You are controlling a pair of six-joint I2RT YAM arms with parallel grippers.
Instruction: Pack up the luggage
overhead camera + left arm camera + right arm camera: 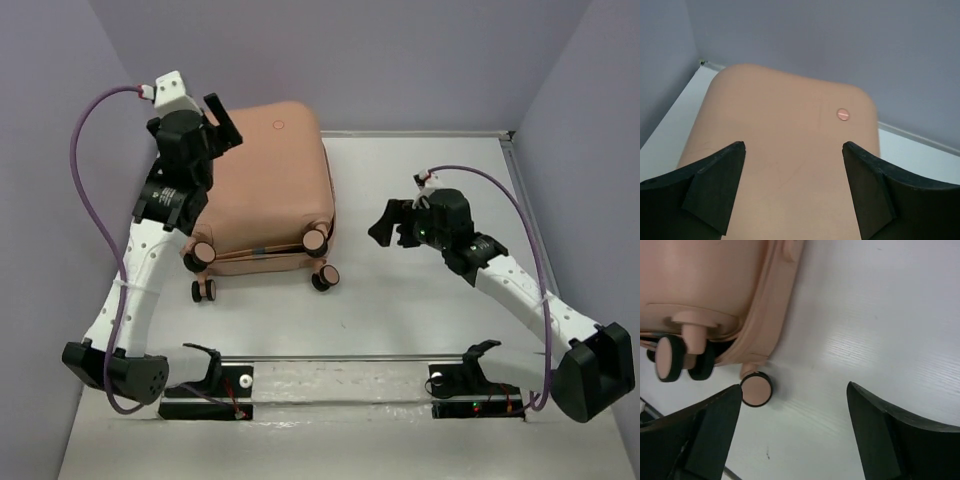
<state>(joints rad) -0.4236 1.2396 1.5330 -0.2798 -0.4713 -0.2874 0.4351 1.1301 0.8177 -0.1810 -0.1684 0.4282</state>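
1. The luggage lies flat and closed in the far left corner of the surface, with its peach-pink shell facing up.
2. Its wheels all point toward the near edge. Two sit high at the near corners of the shell and two sit lower, by the surface.
3. A small round dot marks the shell close to its far edge, a little right of the middle.
4. My left tool hangs over the far left part of the shell, pointing toward the back wall.
5. In the left wrist view its fingers are spread wide. Only smooth shell shows between them, and the dot lies beyond the right finger. The tips do not touch the shell.
6. My right tool sits to the right of the luggage, near its near right corner, and I see a gap between the two.
7. In the right wrist view its fingers are also spread wide, and a lower wheel and bare white surface show in the gap.
8. In that same view the lower corner wheel shows just beside one fingertip, and the upper corner wheels sit further to the side under the shell's edge.
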